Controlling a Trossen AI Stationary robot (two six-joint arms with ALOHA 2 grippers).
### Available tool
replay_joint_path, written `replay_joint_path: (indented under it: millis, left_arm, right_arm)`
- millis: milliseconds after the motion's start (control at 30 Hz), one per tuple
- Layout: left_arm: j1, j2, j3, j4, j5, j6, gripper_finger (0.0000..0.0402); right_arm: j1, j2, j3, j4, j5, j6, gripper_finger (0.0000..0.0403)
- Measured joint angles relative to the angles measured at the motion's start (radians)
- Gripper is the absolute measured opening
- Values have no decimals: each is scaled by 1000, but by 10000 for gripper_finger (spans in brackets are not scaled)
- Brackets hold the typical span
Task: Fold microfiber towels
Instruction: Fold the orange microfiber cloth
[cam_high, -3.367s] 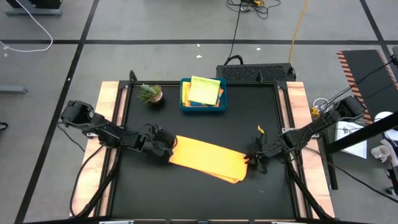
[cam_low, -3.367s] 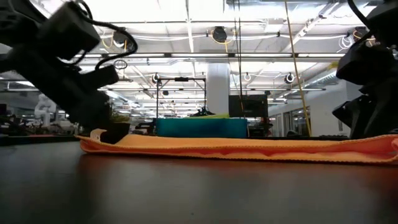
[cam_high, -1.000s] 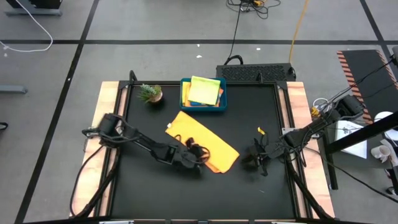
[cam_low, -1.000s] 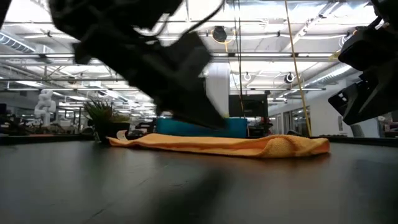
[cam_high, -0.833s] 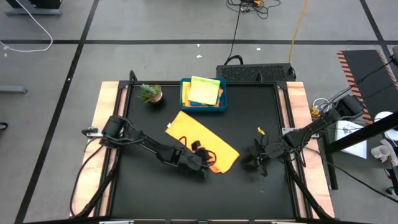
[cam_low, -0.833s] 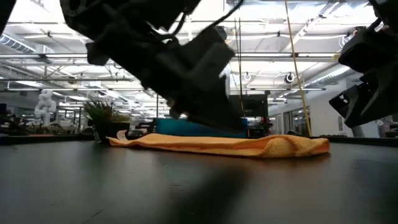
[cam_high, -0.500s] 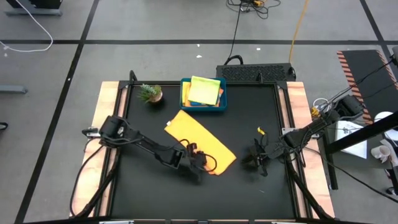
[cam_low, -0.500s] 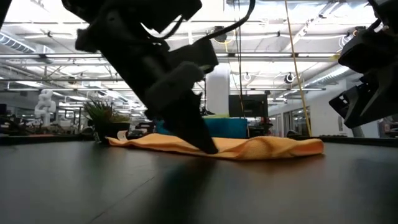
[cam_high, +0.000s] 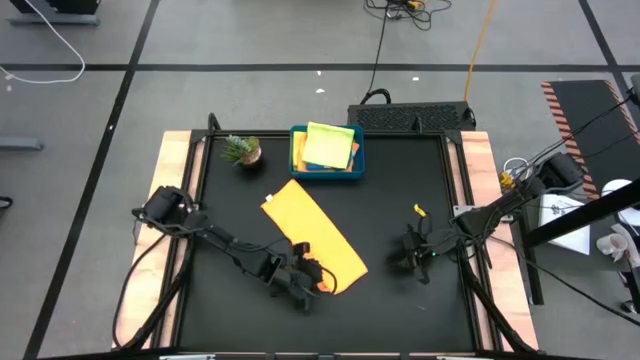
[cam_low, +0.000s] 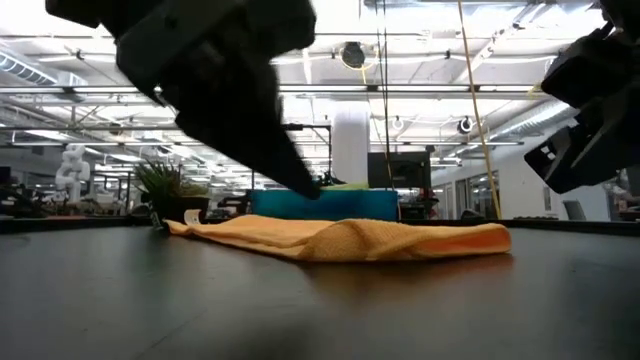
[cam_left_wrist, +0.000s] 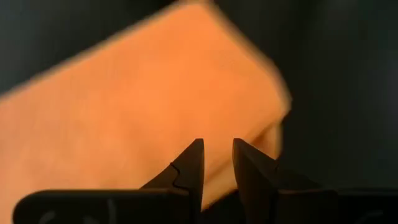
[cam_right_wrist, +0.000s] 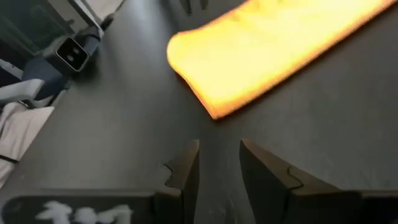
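An orange microfiber towel (cam_high: 315, 235) lies on the black table as a folded strip, slanting from the far left to the near right. It also shows in the low view as the orange towel (cam_low: 400, 240). My left gripper (cam_high: 308, 278) hangs over the strip's near right end. Its fingers (cam_left_wrist: 194, 155) stand a narrow gap apart, just above the cloth (cam_left_wrist: 124, 112), and the low view shows the fingertip (cam_low: 310, 185) clear of it. My right gripper (cam_high: 405, 255) waits to the right of the strip, open (cam_right_wrist: 219, 152) and holding nothing. More folded towels (cam_high: 330, 145), lime green on top, lie in a teal tray.
The teal tray (cam_high: 297, 167) stands at the far middle of the table, with a small potted plant (cam_high: 241, 150) to its left. A small yellow piece is part of my right gripper. Bare black table stretches along the near edge and the left side.
My left gripper has gone toward the table's near edge with its fingertips down on the towel, then tipped up and come off it. The towel's near right end has slid with it toward the near edge and a little left. The far left end has stayed almost where it was.
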Motion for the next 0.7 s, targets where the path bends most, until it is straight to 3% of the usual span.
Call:
replay_joint_path:
  millis: [200,333,700]
  left_arm:
    - [-37,13,0,43,-39,-30,88]
    - [-47,37,3,83,-59,-44,88]
    - [-48,97,2,132,-41,-101,88]
  right_arm:
    - [1,58,-1,134,0,-44,105]
    - [-1,176,30,292,0,-102,105]
    - [-53,490,235,301,-4,-215,105]
